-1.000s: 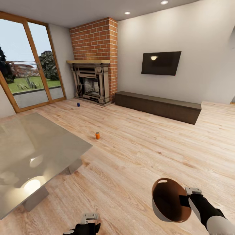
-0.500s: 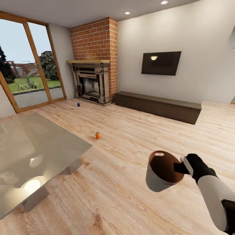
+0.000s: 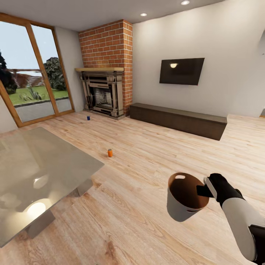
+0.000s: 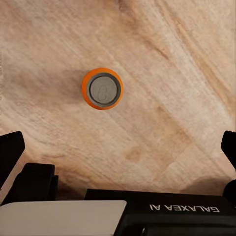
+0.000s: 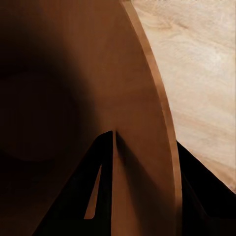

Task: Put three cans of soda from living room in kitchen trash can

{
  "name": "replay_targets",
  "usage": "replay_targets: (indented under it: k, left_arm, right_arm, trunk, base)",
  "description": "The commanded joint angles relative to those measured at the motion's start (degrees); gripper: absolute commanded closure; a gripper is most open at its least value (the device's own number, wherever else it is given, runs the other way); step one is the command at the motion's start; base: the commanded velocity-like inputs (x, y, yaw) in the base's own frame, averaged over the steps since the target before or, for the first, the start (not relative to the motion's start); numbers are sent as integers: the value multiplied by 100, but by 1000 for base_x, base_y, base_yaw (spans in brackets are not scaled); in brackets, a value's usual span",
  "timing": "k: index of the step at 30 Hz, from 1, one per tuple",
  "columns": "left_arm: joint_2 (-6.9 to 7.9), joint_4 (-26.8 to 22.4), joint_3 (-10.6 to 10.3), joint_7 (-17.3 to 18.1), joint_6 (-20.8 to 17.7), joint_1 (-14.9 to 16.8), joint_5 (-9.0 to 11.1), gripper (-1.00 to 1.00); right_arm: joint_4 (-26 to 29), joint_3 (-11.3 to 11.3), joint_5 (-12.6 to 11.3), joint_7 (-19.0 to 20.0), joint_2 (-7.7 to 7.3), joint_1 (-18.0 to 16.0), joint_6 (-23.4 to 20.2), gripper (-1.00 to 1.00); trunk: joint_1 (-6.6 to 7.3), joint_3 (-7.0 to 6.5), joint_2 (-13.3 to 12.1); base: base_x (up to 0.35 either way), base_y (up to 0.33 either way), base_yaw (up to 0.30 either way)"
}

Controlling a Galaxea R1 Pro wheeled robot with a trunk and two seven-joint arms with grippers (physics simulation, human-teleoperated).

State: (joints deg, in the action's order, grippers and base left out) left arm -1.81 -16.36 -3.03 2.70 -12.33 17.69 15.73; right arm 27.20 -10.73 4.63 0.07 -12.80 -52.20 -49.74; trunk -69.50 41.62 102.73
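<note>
Your left claw (image 4: 118,162) hung open, fingers spread wide, straight above an orange can (image 4: 102,88) that stood upright on the light wood floor (image 3: 154,154), its long axis pointing up at the claw. Your right claw (image 3: 204,190) gripped the rim of the tash can (image 3: 186,201), held off the floor. Another orange can (image 3: 109,152) stood beyond the glass table (image 3: 40,173), and the blue can (image 3: 88,117) stood far off by the fireplace (image 3: 103,94).
</note>
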Motion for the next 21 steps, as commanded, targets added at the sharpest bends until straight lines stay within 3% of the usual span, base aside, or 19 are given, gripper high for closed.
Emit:
replay_targets:
  k: [1, 10, 21]
  left_arm:
    - [4, -9, -2, -11, 9, 2, -2, -100]
    - [23, -480, -10, -131, 76, 6, -5, -100]
    - [32, -544, 9, -98, 392, -10, 8, -100]
  right_arm:
    - [14, -4, 29, 19, 1, -5, -1, 100]
    - [14, 4, 29, 18, 14, -9, -1, 100]
    - [14, 9, 29, 19, 14, -8, -1, 100]
  trunk:
    - [0, -1, 1]
    - [0, -1, 1]
    - [-22, 17, 41]
  base:
    - [0, 0, 0]
    - [0, 0, 0]
    - [0, 0, 0]
